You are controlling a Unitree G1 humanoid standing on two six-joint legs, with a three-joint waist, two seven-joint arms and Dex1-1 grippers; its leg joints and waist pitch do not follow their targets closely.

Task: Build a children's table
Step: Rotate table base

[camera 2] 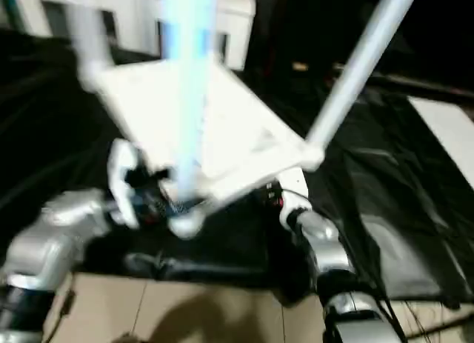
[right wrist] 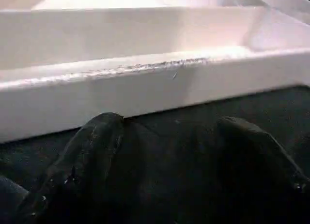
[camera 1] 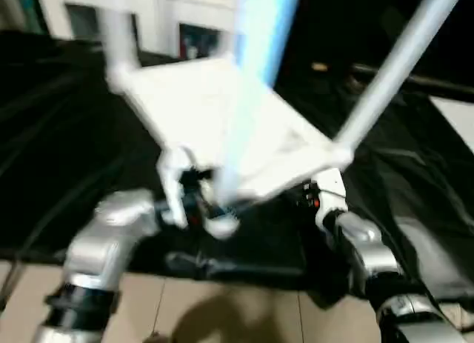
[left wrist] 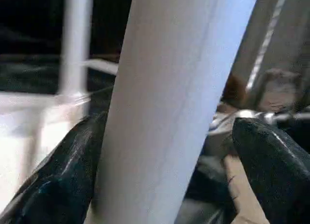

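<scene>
The children's table (camera 1: pixel 222 128) lies upside down on the black-draped work table (camera 1: pixel 67 158), near its front edge, legs pointing up and cut off by the frame top. The left gripper (left wrist: pixel 164 151) has its fingers spread wide around the near leg (camera 1: pixel 248 76); one finger (left wrist: pixel 63 175) touches it, the other stands apart. The right gripper (right wrist: pixel 169 156) sits open just under the tabletop's rim, holding nothing. Open black cloth stretches right. Motion blur smears the leg and left wrist.
</scene>
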